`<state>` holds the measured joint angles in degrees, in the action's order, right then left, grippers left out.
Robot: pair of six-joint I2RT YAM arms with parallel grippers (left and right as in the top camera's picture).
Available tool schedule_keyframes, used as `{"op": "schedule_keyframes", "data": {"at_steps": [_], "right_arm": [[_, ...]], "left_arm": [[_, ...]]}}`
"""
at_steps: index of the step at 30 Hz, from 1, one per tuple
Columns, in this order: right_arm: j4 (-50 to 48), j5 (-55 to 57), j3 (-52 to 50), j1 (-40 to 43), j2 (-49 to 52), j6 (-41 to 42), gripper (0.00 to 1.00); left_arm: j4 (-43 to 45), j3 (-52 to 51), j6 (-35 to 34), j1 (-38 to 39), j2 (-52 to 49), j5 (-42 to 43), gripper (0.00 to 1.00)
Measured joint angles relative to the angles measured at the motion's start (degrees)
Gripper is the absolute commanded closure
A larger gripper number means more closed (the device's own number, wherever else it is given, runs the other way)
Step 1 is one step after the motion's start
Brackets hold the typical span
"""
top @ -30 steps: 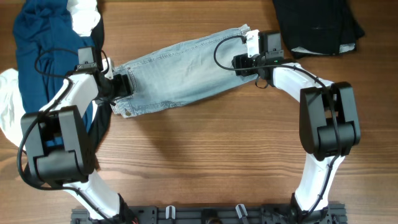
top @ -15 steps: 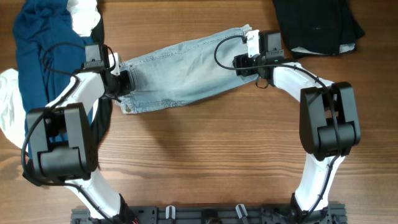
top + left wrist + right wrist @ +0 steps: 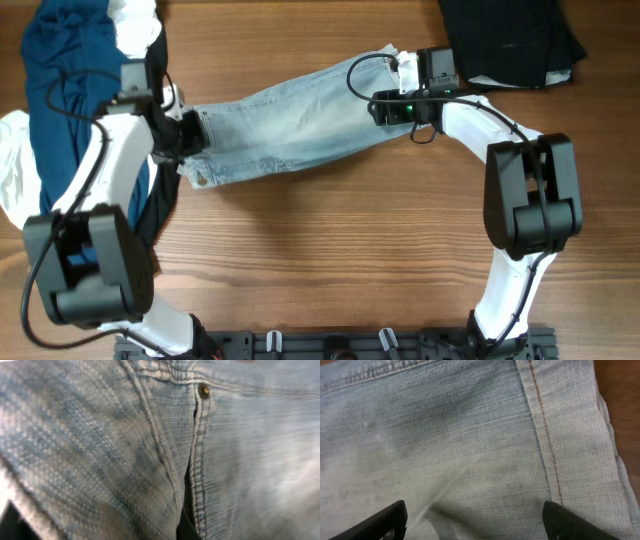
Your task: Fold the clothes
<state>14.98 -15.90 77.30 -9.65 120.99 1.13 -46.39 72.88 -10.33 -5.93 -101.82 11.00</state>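
Two changes: L fingers (image 3: pixel 187 136) now clamped on denim shorts (image 3: pixel 290 125), R fingers (image 3: pixel 390 517) spread wider.

Brown wood-grain tabletop (image 3: pixel 330 260) under even light

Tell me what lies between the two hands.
Only the denim: it spans the whole stretch from the left hand to the right hand, as the overhead view shows.
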Motion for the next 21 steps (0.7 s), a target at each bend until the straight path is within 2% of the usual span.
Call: {"op": "schedule_keyframes", "data": {"at_steps": [4, 8, 11, 14, 16, 21], "right_arm": [[2.64, -4.31, -0.24, 0.0, -1.01, 1.42, 0.12], [4.83, -7.32, -1.09, -0.2, -2.14, 3.21, 0.29], [5.27, -8.55, -1.2, -0.28, -2.27, 4.28, 0.74], [5.46, -9.18, -1.2, -0.33, -2.27, 4.85, 0.92], [5.4, -9.46, -1.2, -0.5, -2.27, 5.53, 0.95], [5.05, -9.64, -1.2, -2.12, -2.29, 6.05, 0.96]], "left_arm": [[-8.83, 7.93, 1.95, 0.0, 1.31, -1.64, 0.96], [-13.53, 13.57, 4.57, 0.0, 1.42, -4.09, 0.96], [-14.67, 16.15, 6.27, 0.0, 1.42, -5.81, 0.96], [-15.06, 18.08, 7.15, -0.02, 1.42, -8.33, 0.96], [-15.12, 18.82, 8.02, -0.02, 1.42, -9.53, 0.96], [-15.1, 19.32, 9.49, -0.07, 1.42, -10.75, 0.96]]}}
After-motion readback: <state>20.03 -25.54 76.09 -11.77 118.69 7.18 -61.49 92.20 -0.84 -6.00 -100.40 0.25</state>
